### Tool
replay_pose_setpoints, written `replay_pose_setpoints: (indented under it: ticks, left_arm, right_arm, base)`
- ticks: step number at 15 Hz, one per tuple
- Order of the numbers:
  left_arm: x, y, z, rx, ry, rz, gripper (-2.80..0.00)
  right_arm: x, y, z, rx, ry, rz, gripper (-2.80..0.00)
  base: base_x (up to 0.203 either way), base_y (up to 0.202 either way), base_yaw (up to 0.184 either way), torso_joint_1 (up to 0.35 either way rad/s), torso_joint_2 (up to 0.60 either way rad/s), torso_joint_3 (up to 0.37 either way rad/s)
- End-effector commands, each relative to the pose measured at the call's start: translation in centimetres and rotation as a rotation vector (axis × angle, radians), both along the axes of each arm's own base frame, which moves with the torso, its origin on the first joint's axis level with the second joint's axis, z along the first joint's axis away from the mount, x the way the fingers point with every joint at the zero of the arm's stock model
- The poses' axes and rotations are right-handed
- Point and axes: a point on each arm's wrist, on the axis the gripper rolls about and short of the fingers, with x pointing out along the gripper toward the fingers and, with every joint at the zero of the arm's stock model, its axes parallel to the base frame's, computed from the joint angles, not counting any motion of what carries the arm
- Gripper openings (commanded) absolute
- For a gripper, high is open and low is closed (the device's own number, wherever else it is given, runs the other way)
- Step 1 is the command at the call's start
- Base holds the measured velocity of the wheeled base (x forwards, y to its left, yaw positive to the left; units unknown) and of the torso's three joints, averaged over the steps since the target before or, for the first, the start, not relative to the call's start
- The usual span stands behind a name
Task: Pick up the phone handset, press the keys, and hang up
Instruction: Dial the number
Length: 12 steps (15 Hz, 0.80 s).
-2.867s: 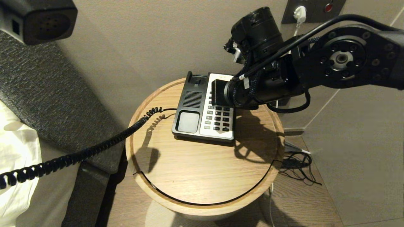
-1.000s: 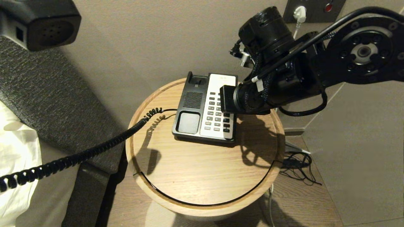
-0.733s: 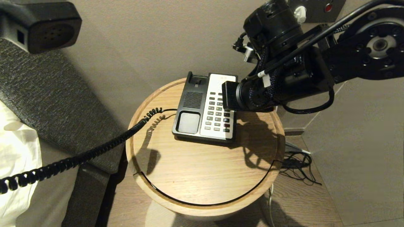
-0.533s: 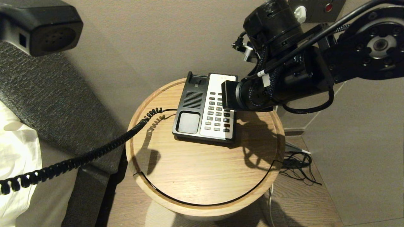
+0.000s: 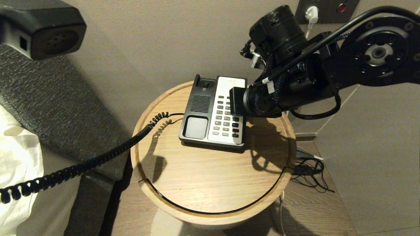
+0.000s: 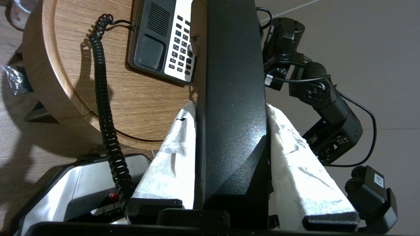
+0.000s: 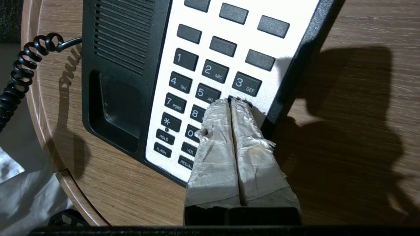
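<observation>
Your left pincer [image 6: 229,108] grips the phone handset [image 6: 229,98] between its white-wrapped fingers [image 6: 170,157], holding it raised at the far left, well apart from the phone base [image 5: 213,113] on the round tabletop [image 5: 210,183]. Your right pincer [image 7: 230,102] is closed, its tips pressed together over the keypad [image 7: 210,85] beside the 5 key.

- Right arm [image 5: 328,75]: matte black, a round joint plate ringed with screws, black cables and braided sleeving along it.
- Right gripper [image 7: 230,103]: fingers wrapped in worn white tape.
- Left gripper [image 6: 229,109]: white-wrapped fingers on black mounts.
</observation>
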Motion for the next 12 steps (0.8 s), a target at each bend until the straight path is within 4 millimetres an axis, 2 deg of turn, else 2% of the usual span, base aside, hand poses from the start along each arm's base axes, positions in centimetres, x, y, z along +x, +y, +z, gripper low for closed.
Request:
replay_pose_setpoints:
  ticks: [1, 8, 12]
  left_arm:
    - [-0.1, 0.1, -0.1, -0.001, 0.006, 0.001, -2.8]
    - [-0.3, 0.3, -0.2, -0.004, 0.004, 0.001, -2.8]
    - [-0.2, 0.2, -0.3, 0.001, 0.009, 0.001, -2.8]
  right_arm:
    - [0.6, -0.1, -0.5, -0.011, 0.01, -0.014, -2.8]
    - [0.9, -0.1, -0.7, -0.015, 0.013, -0.021, -2.8]
    - [-0.3, -0.2, 0.3, 0.0, -0.002, 0.0, -2.8]
  base:
    - [0.0, 0.0, 0.0, 0.0, 0.0, 0.0]
    - [0.0, 0.0, 0.0, 0.0, 0.0, 0.0]
    - [0.0, 0.0, 0.0, 0.0, 0.0, 0.0]
